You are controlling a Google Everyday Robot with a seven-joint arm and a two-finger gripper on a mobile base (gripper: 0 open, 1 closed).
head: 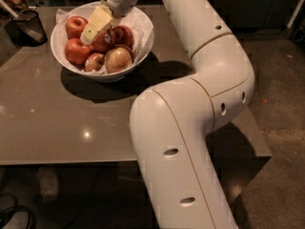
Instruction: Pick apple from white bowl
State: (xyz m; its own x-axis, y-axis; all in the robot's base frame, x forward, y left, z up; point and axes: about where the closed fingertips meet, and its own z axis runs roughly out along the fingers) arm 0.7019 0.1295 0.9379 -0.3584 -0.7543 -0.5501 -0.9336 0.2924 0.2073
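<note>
The white bowl, lined with crumpled white paper, stands on the far left part of the table and holds several apples. A deep-red apple with a small pale mark on its skin lies at the middle right of the pile. My gripper, cream-coloured, reaches down into the bowl from the back. It sits over the middle of the pile, just left of that deep-red apple, and partly hides the apple beneath it.
A yellowish-pink apple lies at the bowl's front, with red apples on the left. A black mesh cup stands at the table's far left. The grey table ends near the bottom. My white arm fills the right side.
</note>
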